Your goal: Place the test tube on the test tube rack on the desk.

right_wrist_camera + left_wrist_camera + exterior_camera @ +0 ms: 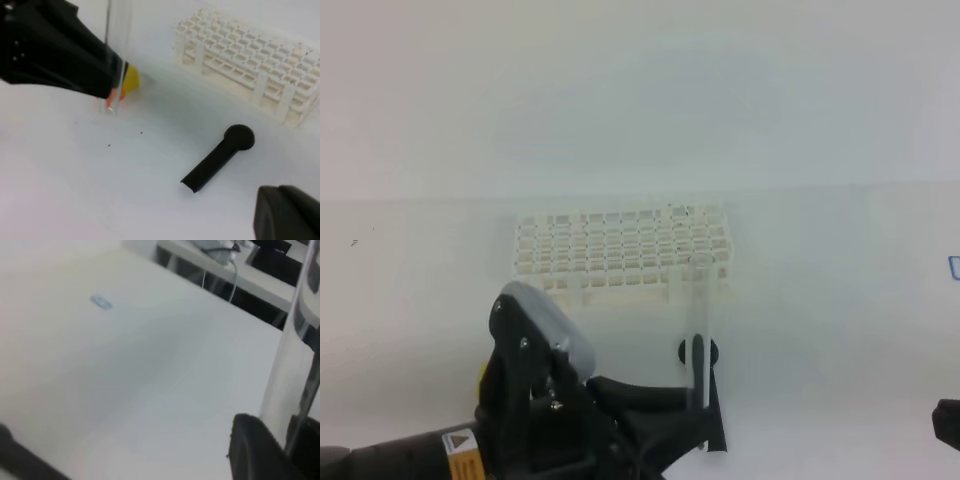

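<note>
My left gripper (706, 420) is shut on the test tube (700, 320), a thin clear tube held upright above the desk (840, 330), just in front of the right end of the test tube rack (620, 250). In the right wrist view the test tube (118, 45) stands vertical in the left gripper's black fingers (75, 65), its lower end just above the desk, with the white grid test tube rack (250, 65) further back. In the left wrist view the test tube (292, 345) rises past a black finger (255, 450). My right gripper (287, 215) is shut low at the right, holding nothing.
A black round-headed stick (220, 157) lies on the desk between the two grippers, also visible behind the tube as a black stick head (698, 352). A yellow and orange cube (129, 82) sits behind the left gripper. Another table with cables (225, 255) stands beyond the desk edge.
</note>
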